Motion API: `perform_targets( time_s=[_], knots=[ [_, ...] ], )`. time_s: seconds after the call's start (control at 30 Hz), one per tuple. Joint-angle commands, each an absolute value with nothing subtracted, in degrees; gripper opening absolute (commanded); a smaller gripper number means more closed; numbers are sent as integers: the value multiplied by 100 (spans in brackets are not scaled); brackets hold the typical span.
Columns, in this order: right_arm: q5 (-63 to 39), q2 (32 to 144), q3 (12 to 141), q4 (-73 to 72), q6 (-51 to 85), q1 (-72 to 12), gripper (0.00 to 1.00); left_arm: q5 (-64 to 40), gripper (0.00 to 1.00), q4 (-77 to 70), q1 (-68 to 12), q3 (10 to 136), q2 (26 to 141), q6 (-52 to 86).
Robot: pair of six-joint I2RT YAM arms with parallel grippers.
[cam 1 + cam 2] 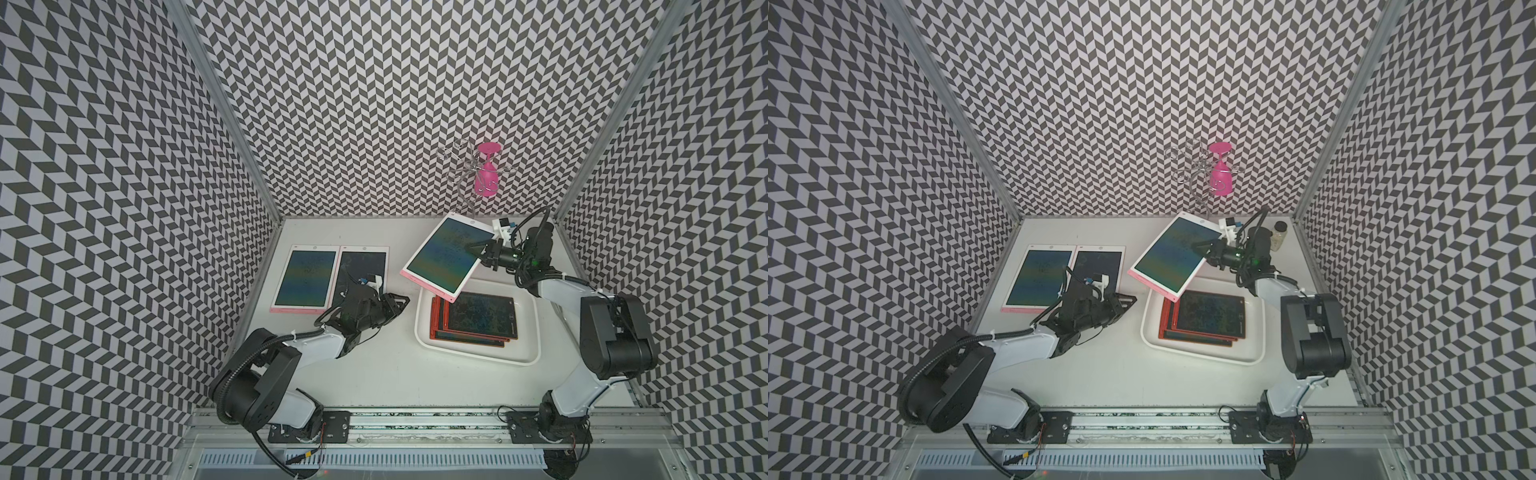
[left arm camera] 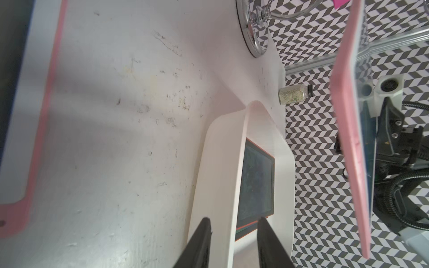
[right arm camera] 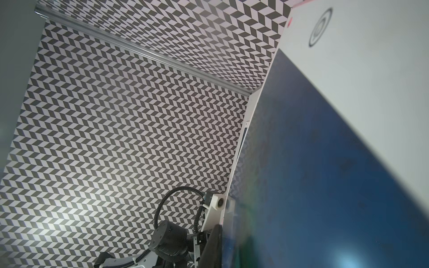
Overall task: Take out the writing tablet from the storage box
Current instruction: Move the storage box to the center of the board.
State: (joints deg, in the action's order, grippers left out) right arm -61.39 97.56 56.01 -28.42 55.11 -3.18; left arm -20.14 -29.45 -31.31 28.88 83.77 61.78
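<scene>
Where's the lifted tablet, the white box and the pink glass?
lifted tablet (image 1: 449, 259): in a top view, screen middle.
storage box (image 1: 469, 353): in a top view, near rim.
pink glass (image 1: 485, 180): in a top view, bowl.

From above, the raised pink-edged white writing tablet (image 1: 446, 259) hides a far corner of the shallow white plastic storage box (image 1: 478, 354); the left arm (image 1: 320, 345) covers part of a flat pink-edged tablet (image 1: 361, 266).

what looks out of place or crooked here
The red tablets in the white tray are stacked crooked, their edges fanned out. The right gripper holds a pink-edged tablet tilted in the air over the tray's far corner. The table is scuffed and stained.
</scene>
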Motion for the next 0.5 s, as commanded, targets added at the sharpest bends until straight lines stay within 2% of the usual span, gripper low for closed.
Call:
perform_targets(
  time_s=[0.0, 0.47],
  knots=[
    [-6194, 9800, 5764, -3257, 5614, -296, 16, -2143, 35, -3127, -3216, 3192, 8645, 5987],
    [-6169, 9857, 6090, -2392, 5111, -47, 16, -2514, 28, -3393, -3848, 3809, 9756, 6108]
  ],
)
